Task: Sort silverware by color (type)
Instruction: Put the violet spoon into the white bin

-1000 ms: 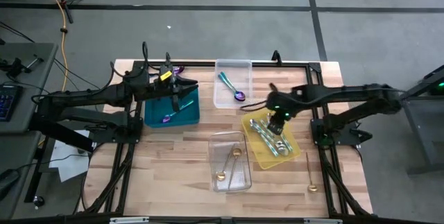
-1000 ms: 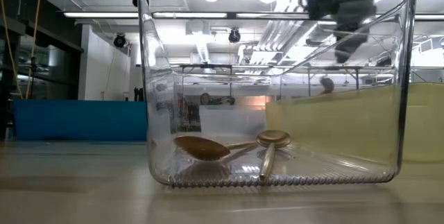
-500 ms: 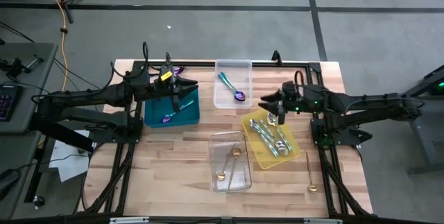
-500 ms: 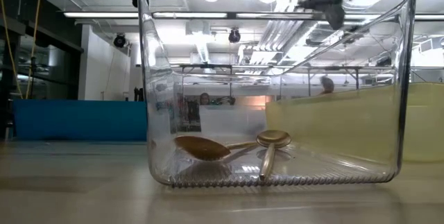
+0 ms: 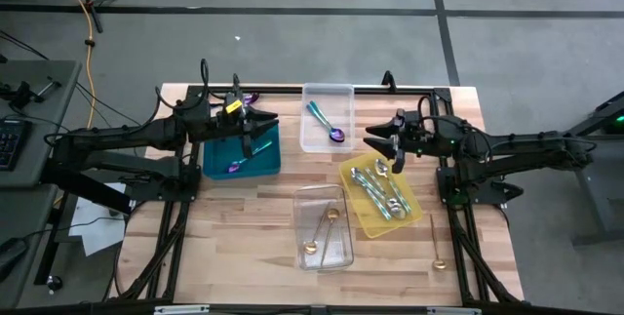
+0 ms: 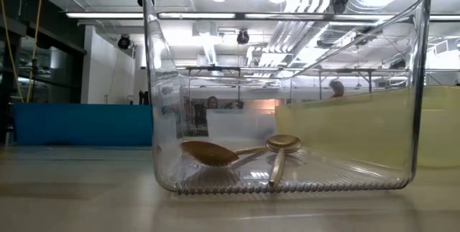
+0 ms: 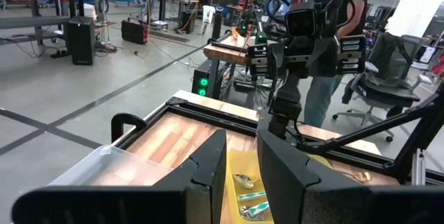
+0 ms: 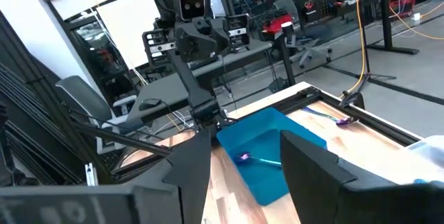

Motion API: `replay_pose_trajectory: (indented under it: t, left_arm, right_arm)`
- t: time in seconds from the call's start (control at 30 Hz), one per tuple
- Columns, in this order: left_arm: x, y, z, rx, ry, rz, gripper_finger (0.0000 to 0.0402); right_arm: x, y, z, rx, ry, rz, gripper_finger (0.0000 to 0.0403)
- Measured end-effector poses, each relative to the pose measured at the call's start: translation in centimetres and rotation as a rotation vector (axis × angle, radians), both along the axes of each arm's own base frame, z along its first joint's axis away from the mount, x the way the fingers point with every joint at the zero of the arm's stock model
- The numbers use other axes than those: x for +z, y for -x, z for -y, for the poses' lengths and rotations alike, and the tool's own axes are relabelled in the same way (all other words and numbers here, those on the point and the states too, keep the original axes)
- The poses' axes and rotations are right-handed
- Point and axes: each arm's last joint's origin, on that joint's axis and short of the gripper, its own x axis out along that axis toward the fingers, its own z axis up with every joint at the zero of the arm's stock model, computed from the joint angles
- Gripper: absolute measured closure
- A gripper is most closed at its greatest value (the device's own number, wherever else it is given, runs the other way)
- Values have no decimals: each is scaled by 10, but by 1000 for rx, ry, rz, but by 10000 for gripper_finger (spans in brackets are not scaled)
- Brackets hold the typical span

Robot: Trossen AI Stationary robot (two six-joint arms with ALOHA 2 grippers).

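The silverware is small, thin and made of metal. It looks light, stiff and slippery, so I think a gripper should pinch each piece across the thin handle, not the round bowl.

Silver spoons [image 5: 382, 193] lie in a pile in the yellow tray [image 5: 409, 219]. Two gold spoons [image 6: 237, 151] lie in the see-through tub [image 5: 340, 254] at the front. A teal-handled spoon [image 5: 326, 123] lies in the clear tray [image 5: 310, 143] at the back. A purple-blue spoon [image 5: 244, 162] lies in the teal tray [image 5: 213, 165]. One gold spoon [image 5: 437, 250] lies alone on the table [image 5: 244, 217] at the right, and a purple piece [image 5: 248, 97] lies behind the teal tray.

The left gripper [image 5: 255, 131] hangs over the teal tray with its fingers [image 7: 288, 165] a little apart, holding nothing. The right gripper [image 5: 375, 143] hangs by the far end of the yellow tray, fingers [image 8: 309, 165] apart and empty.
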Motion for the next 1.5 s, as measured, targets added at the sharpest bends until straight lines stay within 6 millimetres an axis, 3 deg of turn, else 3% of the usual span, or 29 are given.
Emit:
replay_pose_trajectory:
  t: [0.17,0.4,0.5,0.67,0.83,1.0,1.23,1.5]
  left_arm:
    - [0,0,0,14,4,2,326]
    - [-4,-14,-15,195,113,-3,326]
    - [-1,-21,-42,318,178,-145,326]
    - [-7,-21,-111,540,309,-549,323]
    - [-44,-18,-169,623,426,-829,298]
    - [-88,-18,-202,661,520,-962,257]
    - [-131,-29,-215,599,522,-1117,210]
    - [-163,-41,-225,667,486,-1163,202]
  right_arm:
    - [0,0,0,0,0,1,237]
    - [0,0,2,-79,3,0,237]
    - [0,1,3,-106,-2,1,237]
    - [0,1,3,-115,-50,6,237]
    - [-1,1,3,-116,-87,8,237]
    - [-1,1,4,-126,-156,20,237]
    - [-3,0,4,-127,-185,16,237]
    - [-3,0,4,-127,-185,16,237]
